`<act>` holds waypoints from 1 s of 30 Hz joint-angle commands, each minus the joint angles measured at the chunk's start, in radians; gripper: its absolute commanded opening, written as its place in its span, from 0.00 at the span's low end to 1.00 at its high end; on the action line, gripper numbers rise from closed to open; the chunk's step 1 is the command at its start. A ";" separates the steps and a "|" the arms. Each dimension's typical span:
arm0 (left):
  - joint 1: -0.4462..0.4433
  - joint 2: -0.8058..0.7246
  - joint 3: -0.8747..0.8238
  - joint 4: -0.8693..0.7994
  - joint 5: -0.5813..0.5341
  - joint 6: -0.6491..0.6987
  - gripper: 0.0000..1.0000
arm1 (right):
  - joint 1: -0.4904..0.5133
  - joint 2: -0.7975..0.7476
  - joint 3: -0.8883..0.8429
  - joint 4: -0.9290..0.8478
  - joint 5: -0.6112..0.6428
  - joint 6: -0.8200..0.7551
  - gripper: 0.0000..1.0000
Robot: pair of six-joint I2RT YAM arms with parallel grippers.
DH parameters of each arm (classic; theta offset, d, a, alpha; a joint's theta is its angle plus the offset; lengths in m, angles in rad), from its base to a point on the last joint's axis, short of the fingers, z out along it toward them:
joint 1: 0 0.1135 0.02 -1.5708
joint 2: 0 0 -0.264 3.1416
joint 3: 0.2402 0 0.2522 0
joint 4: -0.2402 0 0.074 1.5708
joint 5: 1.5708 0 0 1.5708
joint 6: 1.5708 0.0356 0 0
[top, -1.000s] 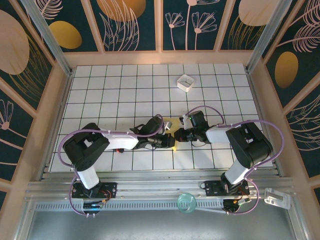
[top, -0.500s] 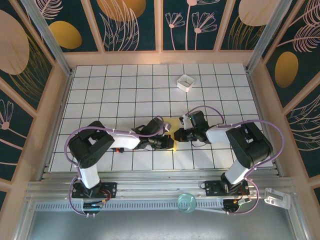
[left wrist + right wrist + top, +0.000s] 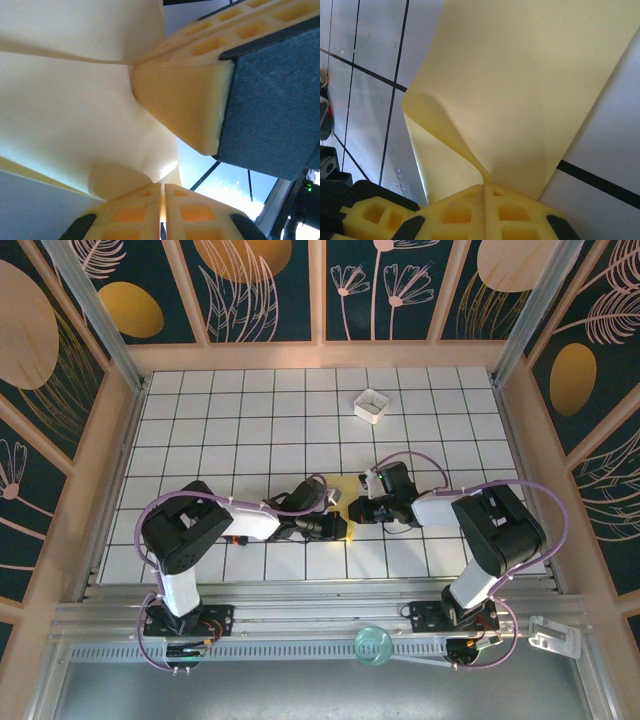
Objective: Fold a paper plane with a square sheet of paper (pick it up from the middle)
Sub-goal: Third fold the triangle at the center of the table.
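The yellow square sheet of paper is bent and creased between both grippers, a little in front of the table's middle. My left gripper is slightly open at one edge of it; in the left wrist view its pads stand slightly apart with the sheet in the thin slit between them. My right gripper is shut on another fold, and its pads pinch the paper where it curls up. One right finger presses the sheet in the left wrist view. Whether the fold has a paper plane's form I cannot tell.
A small white square box stands at the back, right of centre. The gridded tabletop lies open to the back left. Wooden walls close in three sides. A green round object rests on the front rail.
The left arm's elbow has shifted right, toward the middle. Both grippers have stayed on the paper, and a bit more yellow shows behind them.
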 commanded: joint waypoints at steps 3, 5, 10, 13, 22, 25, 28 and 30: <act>0.003 -0.035 -0.044 0.051 -0.001 -0.026 0.17 | 0.009 0.029 -0.028 -0.060 0.048 -0.021 0.00; 0.004 -0.062 -0.059 0.057 -0.003 -0.028 0.18 | 0.009 0.030 -0.030 -0.060 0.050 -0.020 0.00; 0.020 -0.117 -0.083 0.048 -0.030 -0.034 0.19 | 0.009 0.031 -0.030 -0.059 0.048 -0.020 0.00; 0.066 -0.163 -0.114 0.082 -0.031 -0.056 0.17 | 0.009 0.030 -0.027 -0.056 0.043 -0.020 0.00; 0.189 -0.134 -0.020 0.014 -0.021 -0.001 0.20 | 0.010 0.022 -0.024 -0.052 0.033 -0.021 0.00; 0.207 -0.036 0.091 -0.076 -0.021 0.064 0.21 | 0.010 0.016 -0.017 -0.055 0.034 -0.022 0.00; 0.209 0.041 0.168 -0.148 -0.019 0.122 0.22 | 0.011 0.006 -0.011 -0.065 0.035 -0.023 0.00; 0.209 0.095 0.256 -0.208 -0.011 0.170 0.23 | 0.012 -0.002 -0.004 -0.071 0.034 -0.024 0.00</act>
